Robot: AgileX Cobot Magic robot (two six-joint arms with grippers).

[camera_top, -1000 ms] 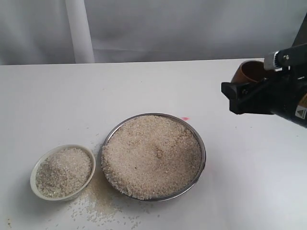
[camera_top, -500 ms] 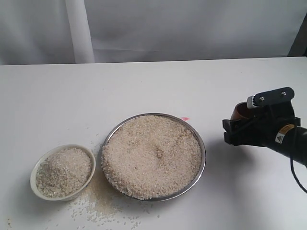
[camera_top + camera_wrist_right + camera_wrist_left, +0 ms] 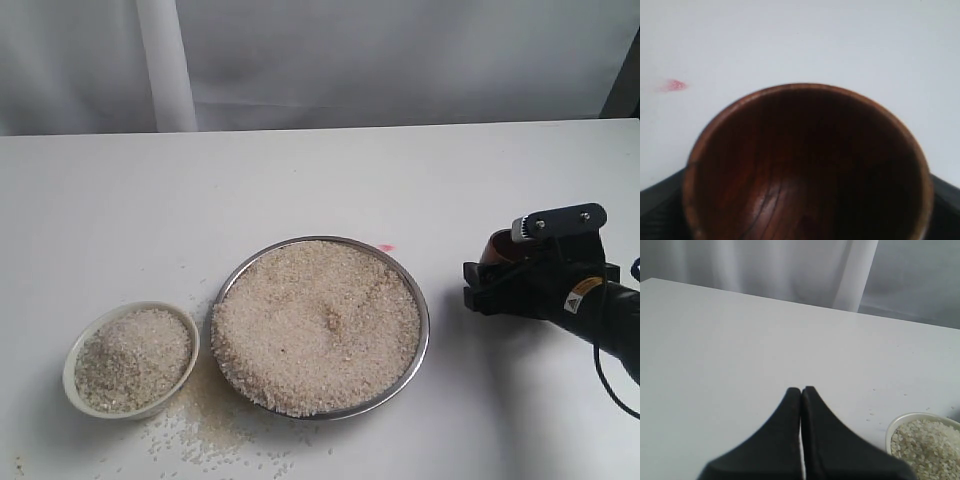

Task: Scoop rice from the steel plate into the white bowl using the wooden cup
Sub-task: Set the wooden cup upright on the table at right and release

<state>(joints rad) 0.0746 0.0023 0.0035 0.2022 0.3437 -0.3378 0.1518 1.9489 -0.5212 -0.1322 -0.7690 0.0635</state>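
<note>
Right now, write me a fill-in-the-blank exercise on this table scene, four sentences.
The right tool grips a wooden cup that is ____ inside. The steel plate is heaped with ____. In the exterior view, the white bowl stands to the plate's ____. The left tool has its jaws ____.
Missing words: empty; rice; left; shut.

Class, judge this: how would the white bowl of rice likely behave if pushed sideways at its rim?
The white bowl looks thick-rimmed and rigid, so it should slide, not flex, on the smooth table. Its heaped rice probably adds weight and resists tipping, though a jolt could spill some. Spilled grains beside it might let it skid.
</note>
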